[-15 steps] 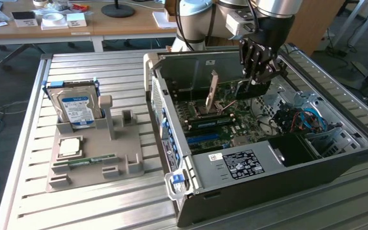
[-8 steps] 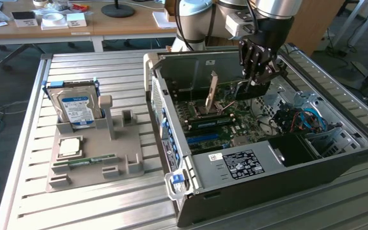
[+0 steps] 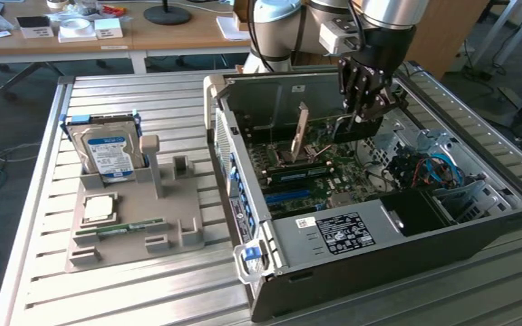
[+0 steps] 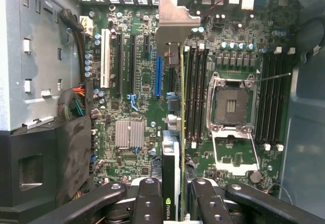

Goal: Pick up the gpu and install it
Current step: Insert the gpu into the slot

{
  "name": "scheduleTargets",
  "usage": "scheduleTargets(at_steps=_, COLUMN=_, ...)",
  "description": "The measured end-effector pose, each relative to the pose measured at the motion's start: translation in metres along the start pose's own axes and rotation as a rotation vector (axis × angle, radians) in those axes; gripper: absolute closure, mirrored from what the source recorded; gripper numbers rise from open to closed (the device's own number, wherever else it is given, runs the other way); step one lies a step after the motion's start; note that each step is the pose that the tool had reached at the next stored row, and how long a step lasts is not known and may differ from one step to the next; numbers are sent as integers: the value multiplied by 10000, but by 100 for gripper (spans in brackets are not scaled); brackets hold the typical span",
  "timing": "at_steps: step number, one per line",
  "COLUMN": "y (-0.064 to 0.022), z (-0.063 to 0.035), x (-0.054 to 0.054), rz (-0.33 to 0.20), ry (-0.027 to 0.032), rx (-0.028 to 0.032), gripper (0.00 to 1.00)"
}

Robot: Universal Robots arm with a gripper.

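The gpu (image 4: 171,31) is a thin dark card seen edge-on, with a pale silver bracket at its far end. My gripper (image 4: 175,203) is shut on it, one black finger (image 4: 148,198) on each side of the card. The card hangs upright inside the open computer case (image 3: 242,204), above the motherboard (image 4: 132,112). It sits just beside the blue slot (image 4: 158,76) and the memory slots. In the exterior view my gripper (image 3: 363,119) reaches down into the case, and the gpu (image 3: 302,129) shows with its bracket towards the exterior view's left.
A grey holder tray (image 3: 89,255) on the exterior view's left carries a hard drive (image 3: 107,146), a processor (image 3: 98,207) and a green memory stick (image 3: 120,229). The open processor socket (image 4: 228,104) and the power supply (image 3: 334,231) lie inside the case.
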State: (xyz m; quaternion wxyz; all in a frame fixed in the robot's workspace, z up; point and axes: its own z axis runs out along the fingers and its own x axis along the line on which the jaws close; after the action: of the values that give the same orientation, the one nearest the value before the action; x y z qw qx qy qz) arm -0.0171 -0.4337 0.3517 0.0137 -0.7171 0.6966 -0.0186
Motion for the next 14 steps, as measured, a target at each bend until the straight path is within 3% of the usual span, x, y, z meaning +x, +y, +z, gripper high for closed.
scheduleTargets(at_steps=14, y=2, z=22, x=0, rz=0, ry=-2, rx=1, gripper=73)
